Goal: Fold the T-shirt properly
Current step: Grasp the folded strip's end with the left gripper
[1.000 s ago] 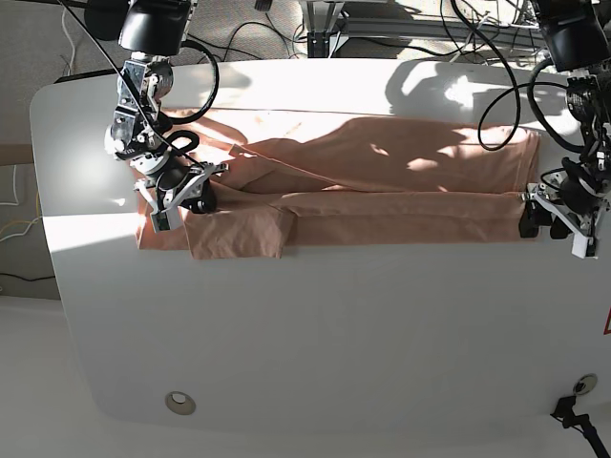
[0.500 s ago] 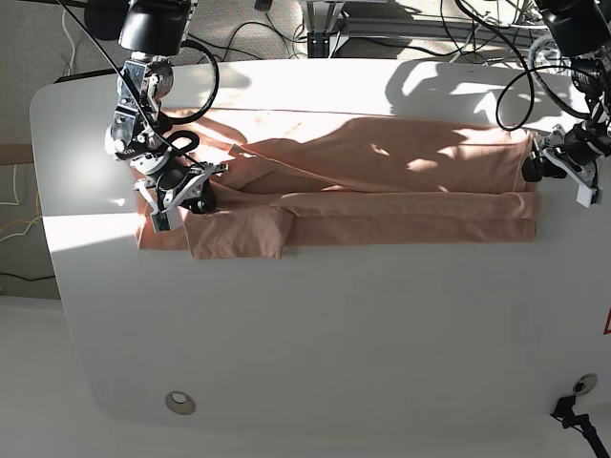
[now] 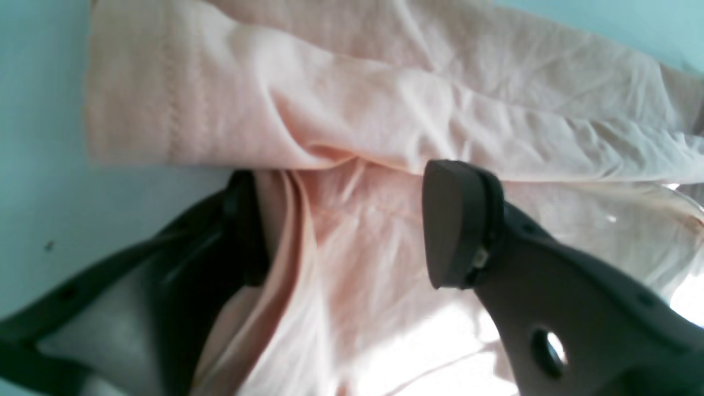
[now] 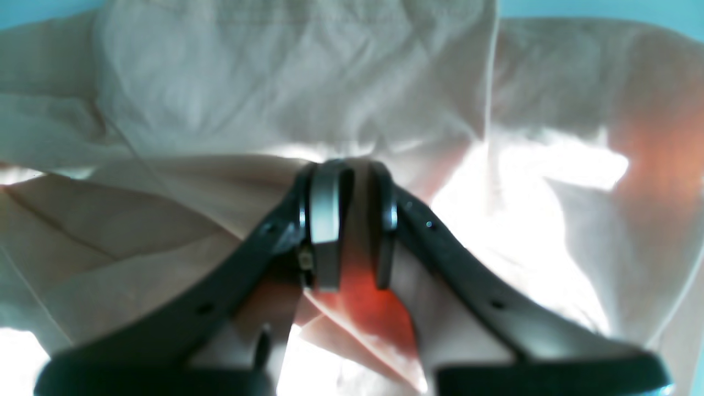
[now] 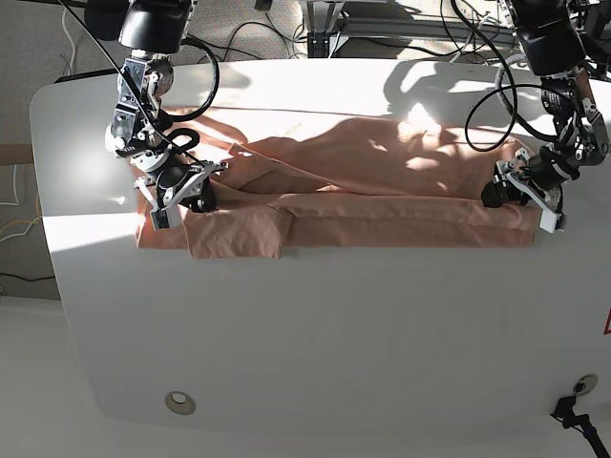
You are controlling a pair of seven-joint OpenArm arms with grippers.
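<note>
Right now my right end effector [image 4: 352, 220] pinches a fold of the T-shirt [image 5: 363, 181] at the counter's [image 5: 315, 324] nine o'clock side, while my left end effector [image 3: 352, 231] stands spread over the hem at three o'clock.

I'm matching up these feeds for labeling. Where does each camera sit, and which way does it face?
Base: high above, looking down on the white table, the T-shirt and both arms.
Left wrist: on the left arm, looking past the open left gripper at the shirt's hem end.
Right wrist: on the right arm, facing the right gripper, shut on cloth.
All views share the T-shirt.
</note>
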